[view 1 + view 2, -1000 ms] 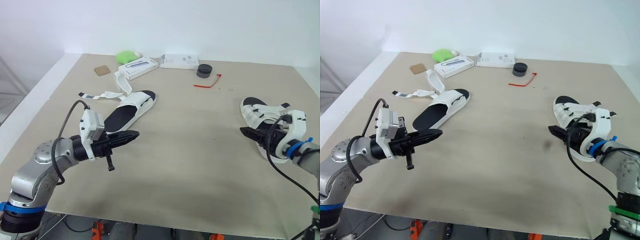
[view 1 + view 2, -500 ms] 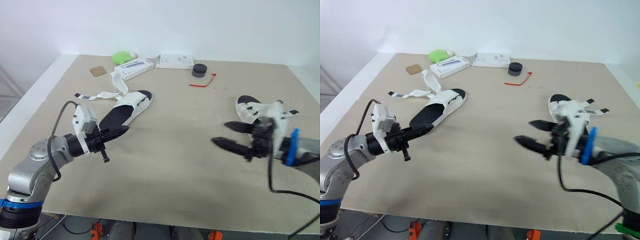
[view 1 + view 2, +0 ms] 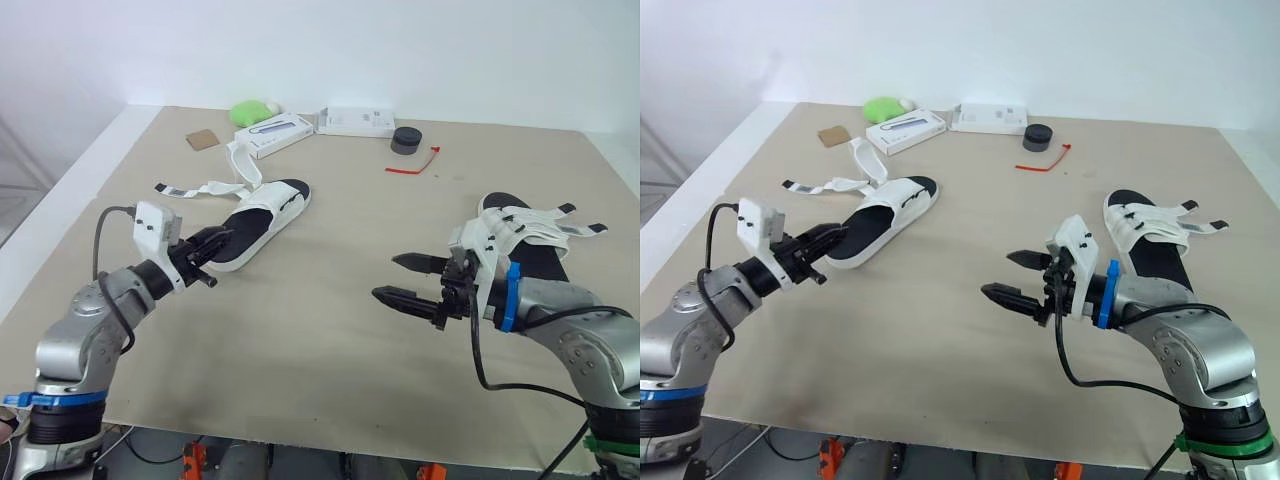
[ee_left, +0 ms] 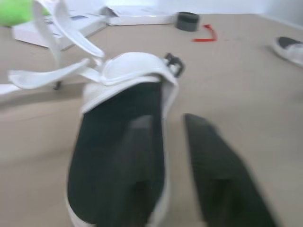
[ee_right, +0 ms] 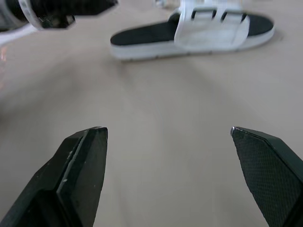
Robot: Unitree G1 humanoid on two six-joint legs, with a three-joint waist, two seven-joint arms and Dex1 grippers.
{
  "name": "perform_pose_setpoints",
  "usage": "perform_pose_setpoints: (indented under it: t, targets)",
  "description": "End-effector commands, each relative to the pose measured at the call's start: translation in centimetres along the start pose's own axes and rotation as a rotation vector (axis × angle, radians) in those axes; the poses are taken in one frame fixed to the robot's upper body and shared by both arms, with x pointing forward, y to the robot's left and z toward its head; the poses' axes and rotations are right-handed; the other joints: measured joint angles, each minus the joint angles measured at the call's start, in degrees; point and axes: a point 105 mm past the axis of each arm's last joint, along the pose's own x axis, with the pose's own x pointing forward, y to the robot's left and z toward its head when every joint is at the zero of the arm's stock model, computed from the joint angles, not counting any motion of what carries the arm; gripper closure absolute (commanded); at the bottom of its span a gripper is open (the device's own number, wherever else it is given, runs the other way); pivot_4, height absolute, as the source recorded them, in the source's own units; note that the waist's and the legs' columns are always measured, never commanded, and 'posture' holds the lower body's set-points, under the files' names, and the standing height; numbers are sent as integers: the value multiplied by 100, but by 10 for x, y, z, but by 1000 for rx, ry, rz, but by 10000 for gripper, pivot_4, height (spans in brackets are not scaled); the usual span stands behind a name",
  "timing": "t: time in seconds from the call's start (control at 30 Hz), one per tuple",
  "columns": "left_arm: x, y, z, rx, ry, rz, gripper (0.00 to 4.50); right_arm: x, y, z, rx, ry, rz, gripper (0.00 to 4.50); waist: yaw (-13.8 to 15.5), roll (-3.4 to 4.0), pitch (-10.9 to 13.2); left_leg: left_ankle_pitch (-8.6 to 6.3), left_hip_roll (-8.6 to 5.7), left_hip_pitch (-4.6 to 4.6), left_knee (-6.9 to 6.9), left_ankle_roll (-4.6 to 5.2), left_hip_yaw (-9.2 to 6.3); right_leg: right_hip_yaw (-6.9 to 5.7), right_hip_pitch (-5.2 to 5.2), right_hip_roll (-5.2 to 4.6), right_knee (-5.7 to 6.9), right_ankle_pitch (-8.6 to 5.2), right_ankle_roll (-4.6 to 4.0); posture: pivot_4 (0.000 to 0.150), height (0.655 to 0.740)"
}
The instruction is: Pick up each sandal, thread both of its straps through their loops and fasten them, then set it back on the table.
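Unfastened sandal (image 3: 262, 212) lies left on table (image 3: 330, 340), left gripper (image 3: 218, 242) parted astride its heel rim. Right gripper (image 3: 386, 276) is spread wide, empty. Sandal judged light, sole firm (straps floppy): rim to be gripped.

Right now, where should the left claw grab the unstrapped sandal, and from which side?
Probably the sole's rim at the bare heel end of the sandal, coming from the near side where the left claw points. It lies flat, footbed up, and its loose straps splay off the far end, leaving the heel clear.
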Motion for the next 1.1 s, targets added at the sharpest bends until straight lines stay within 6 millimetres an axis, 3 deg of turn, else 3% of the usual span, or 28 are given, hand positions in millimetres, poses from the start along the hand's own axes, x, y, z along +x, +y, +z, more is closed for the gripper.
perform_pose_setpoints:
  t: [0.03, 0.13, 0.17, 0.3, 0.87, 1.1]
  targets:
    - [14, -1, 4, 39, -17, 32, 14710, -4, -14, 19, -44, -91, -106, 0, 0, 0, 0, 1, 0, 0, 2, -1, 0, 0, 1, 0, 0, 2, 1, 1500, 7400]
    - [28, 0, -2, 52, 12, 50, 593, -4, -20, 23, -49, -124, -157, 0, 1, 0, 0, 4, -3, 0, 4, -6, 2, 6, 1, -1, 0, 8, 4, 1500, 7400]
    - [32, 0, -3, 65, 21, 51, 120, -4, -19, 24, -49, -130, -157, 0, -1, 0, 0, 5, -4, 0, 4, -7, 2, 8, 1, -1, 1, 9, 5, 1500, 7400]
    - [46, 2, -1, 41, 18, 56, 120, -4, -18, 26, -51, -145, -165, 0, -3, 0, 0, 5, -4, 0, 4, -7, 2, 9, 0, 1, 2, 18, -9, 1500, 7400]
    - [93, -9, -29, 115, 188, -14, 120, -6, -22, 25, -51, -150, -212, 0, -13, 0, 0, 8, -6, 0, 5, -6, 3, 11, 1, 1, 6, 19, -7, 1500, 7400]
    - [129, -9, -24, 125, 185, 12, 120, -4, -24, 28, -54, -152, -217, 0, -7, 0, 0, 21, -16, 0, 16, 2, 3, 15, 6, -3, 6, 21, 38, 1500, 7400]
